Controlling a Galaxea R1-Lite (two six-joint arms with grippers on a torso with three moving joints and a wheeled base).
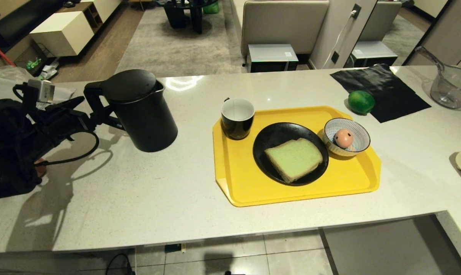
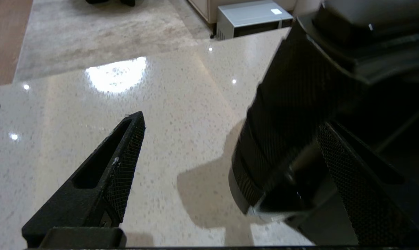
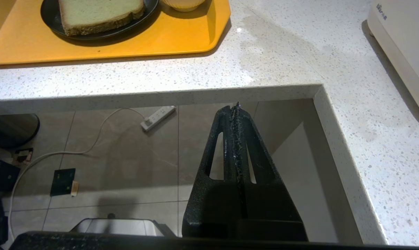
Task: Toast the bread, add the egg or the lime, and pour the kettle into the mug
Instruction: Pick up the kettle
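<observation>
Right gripper (image 3: 238, 107): fingers pressed together, holding nothing; parked below the counter's near edge, over the tiled floor, nearer than the tray.
Counter (image 1: 138, 198): pale speckled stone; a broad bare stretch lies between its near edge and the tray, and another between tray and kettle.
Tray (image 1: 234, 179): yellow, flat on the counter, its near rim well back from the counter edge.
Plate (image 1: 268, 147): black, middle of the tray; holds the bread (image 1: 294, 158), one pale green slice lying flat.
Striped bowl (image 1: 354, 131): on the tray, right of the plate; holds the egg (image 1: 343, 138).
Mug (image 1: 237, 117): on the tray's far left corner, upright; white inside shows no contents.
Kettle (image 1: 142, 110): left of the tray, well apart, upright, lid down, handle turned away from the tray.
Left gripper (image 1: 91, 114): fingers spread wide at the kettle's handle; wrist view shows the handle between the fingers (image 2: 122, 156), not clamped.
Lime (image 1: 361, 101): beyond the tray's far right corner, on the counter at the edge of a black cloth (image 1: 387, 88).
Clear jug (image 1: 450, 86): right of the cloth, empty as far as visible.
</observation>
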